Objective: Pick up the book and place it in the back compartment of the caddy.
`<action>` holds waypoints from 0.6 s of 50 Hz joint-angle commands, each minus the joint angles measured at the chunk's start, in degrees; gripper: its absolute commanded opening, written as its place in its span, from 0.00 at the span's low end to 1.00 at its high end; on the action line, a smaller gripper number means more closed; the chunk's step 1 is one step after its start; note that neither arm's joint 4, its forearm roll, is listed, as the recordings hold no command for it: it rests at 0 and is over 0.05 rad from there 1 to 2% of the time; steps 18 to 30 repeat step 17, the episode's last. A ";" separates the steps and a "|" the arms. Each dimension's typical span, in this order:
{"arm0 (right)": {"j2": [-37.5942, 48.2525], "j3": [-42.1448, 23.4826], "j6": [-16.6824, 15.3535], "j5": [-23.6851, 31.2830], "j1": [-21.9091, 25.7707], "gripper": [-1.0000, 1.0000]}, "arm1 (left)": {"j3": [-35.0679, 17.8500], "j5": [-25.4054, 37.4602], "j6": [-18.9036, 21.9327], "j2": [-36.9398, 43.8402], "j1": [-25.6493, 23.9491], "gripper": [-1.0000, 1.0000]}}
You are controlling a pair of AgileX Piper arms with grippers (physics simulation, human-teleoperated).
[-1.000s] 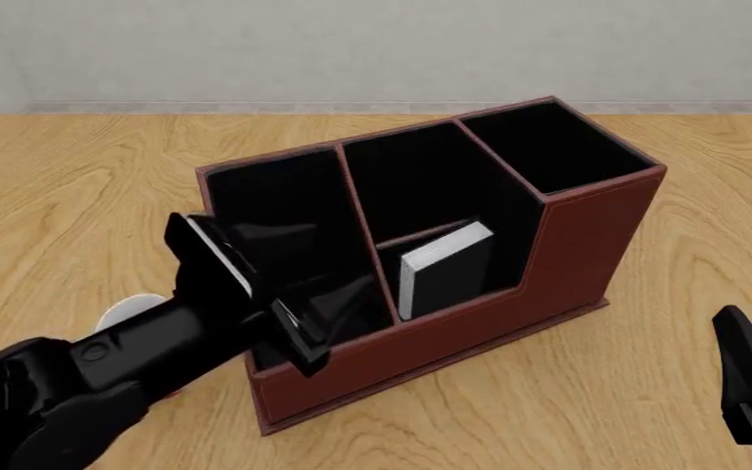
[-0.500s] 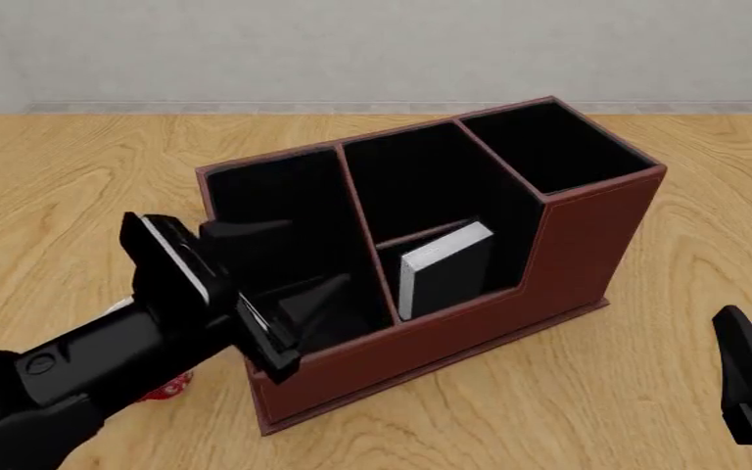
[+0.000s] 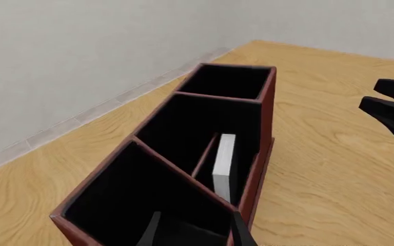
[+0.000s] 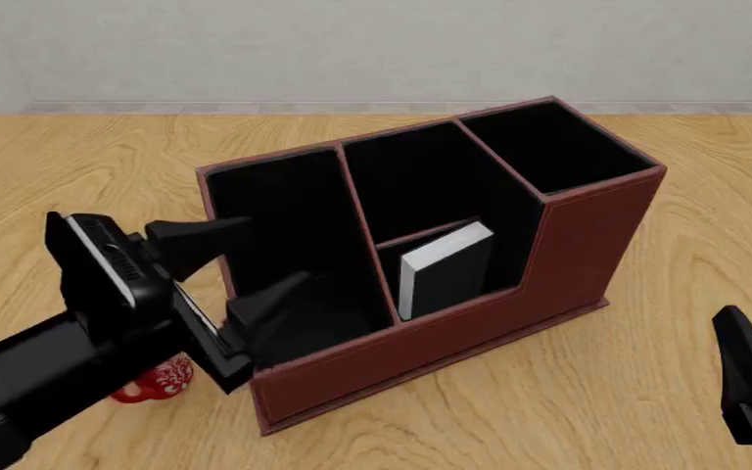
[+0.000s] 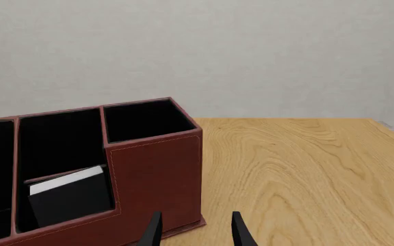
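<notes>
Caddy (image 4: 572, 264) holds 1 book (image 4: 448, 266); 2 end effectors (image 4: 235, 264) (image 5: 193, 229) gape, ungripping.

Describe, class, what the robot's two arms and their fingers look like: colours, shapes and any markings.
Both arms are glossy black. The left gripper has two pointed, wedge-shaped fingers on a blocky body with a pale grey-white strip along one edge. The right gripper shows only as angular black parts at the frame's edge. No cables or lettering are visible.

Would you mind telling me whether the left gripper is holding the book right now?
No, the left gripper is open and empty, while the book stands inside the caddy.
</notes>
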 commanded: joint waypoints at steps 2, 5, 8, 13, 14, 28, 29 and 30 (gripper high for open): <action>0.00 0.00 0.00 0.00 0.01 1.00 | 1.32 7.28 -2.46 -9.55 1.40 1.00; 0.00 0.00 0.01 0.00 0.00 1.00 | 1.75 10.27 -2.55 -13.10 2.17 1.00; -0.01 0.00 -0.01 0.00 0.01 1.00 | 2.35 13.67 -2.53 -17.28 3.31 1.00; 0.00 0.00 0.00 0.00 0.00 1.00 | 1.41 21.97 -2.22 -25.30 4.45 1.00; 0.00 0.00 0.00 0.00 0.00 1.00 | 0.98 24.30 -2.32 -27.59 5.23 1.00; 0.02 0.00 0.01 0.00 -0.01 1.00 | 0.46 29.15 -3.83 -32.16 6.97 1.00; 0.02 0.00 0.01 0.00 -0.01 1.00 | 0.46 29.15 -3.83 -32.16 6.97 1.00; 0.02 0.00 0.01 0.00 -0.01 1.00 | 0.46 29.15 -3.83 -32.16 6.97 1.00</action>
